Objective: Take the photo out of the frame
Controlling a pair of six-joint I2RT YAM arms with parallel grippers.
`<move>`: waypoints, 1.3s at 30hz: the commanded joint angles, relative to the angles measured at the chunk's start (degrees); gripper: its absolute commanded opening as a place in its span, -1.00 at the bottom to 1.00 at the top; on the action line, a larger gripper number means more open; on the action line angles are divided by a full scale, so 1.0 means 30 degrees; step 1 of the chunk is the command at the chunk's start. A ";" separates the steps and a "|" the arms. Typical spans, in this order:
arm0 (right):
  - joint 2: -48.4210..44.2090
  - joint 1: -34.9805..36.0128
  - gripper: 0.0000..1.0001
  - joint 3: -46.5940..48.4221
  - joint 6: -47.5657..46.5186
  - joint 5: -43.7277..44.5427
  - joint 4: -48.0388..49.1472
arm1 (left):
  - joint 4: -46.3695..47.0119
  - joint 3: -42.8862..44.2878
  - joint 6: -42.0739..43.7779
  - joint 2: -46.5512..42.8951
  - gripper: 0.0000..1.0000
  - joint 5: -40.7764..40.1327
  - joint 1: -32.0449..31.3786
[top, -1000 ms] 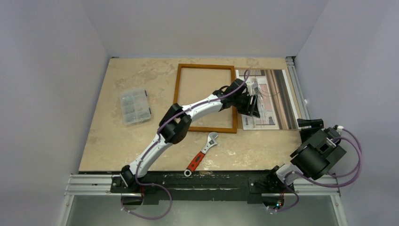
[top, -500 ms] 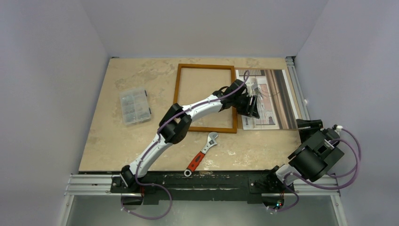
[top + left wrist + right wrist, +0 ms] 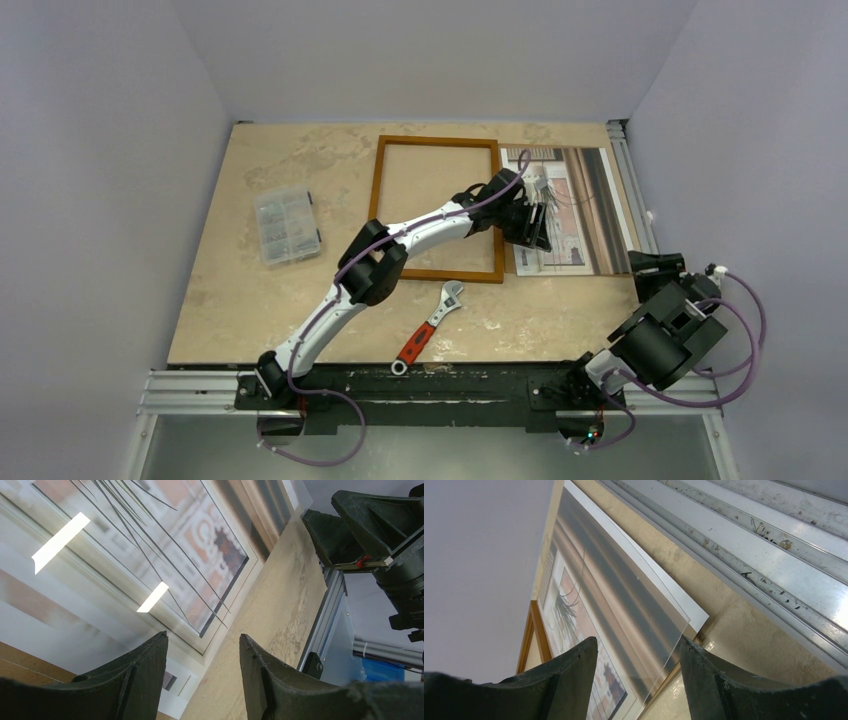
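The frame (image 3: pixel 376 200), orange-brown wood, lies flat at the table's back centre and shows bare table inside it. The photo (image 3: pixel 585 205), a window scene with curtains and a spindly plant, lies flat just right of the frame; it also shows in the left wrist view (image 3: pixel 150 545) and the right wrist view (image 3: pixel 589 610), under a clear sheet. My left gripper (image 3: pixel 540 228) hovers over the photo's left part, jaws open and empty (image 3: pixel 202 645). My right gripper (image 3: pixel 655 263) is open and empty near the photo's near right corner (image 3: pixel 639 650).
A red-handled wrench (image 3: pixel 428 327) lies near the front centre. A clear parts box (image 3: pixel 287 223) sits at the left. An aluminium rail (image 3: pixel 635 190) runs along the table's right edge, also in the right wrist view (image 3: pixel 774 555). Grey walls enclose the table.
My right arm has risen slightly. The left arm, the photo and the frame have not moved.
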 commanded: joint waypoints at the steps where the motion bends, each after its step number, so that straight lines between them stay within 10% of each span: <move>1: 0.0026 -0.0013 0.19 -0.0476 0.0578 -0.1158 0.1820 | 0.0109 0.0056 0.0761 -0.1174 0.06 -0.0246 -0.0022; 13: -0.0485 0.0642 0.14 -0.0899 0.0686 -0.1854 0.2556 | 0.0308 -0.0476 0.0734 -0.2157 0.05 -0.0175 -0.0034; 39: -0.0036 0.1031 -0.69 -0.0572 -0.0459 -0.1584 0.0259 | 0.0565 -0.0128 0.0284 -0.3810 0.06 -0.0364 -0.0044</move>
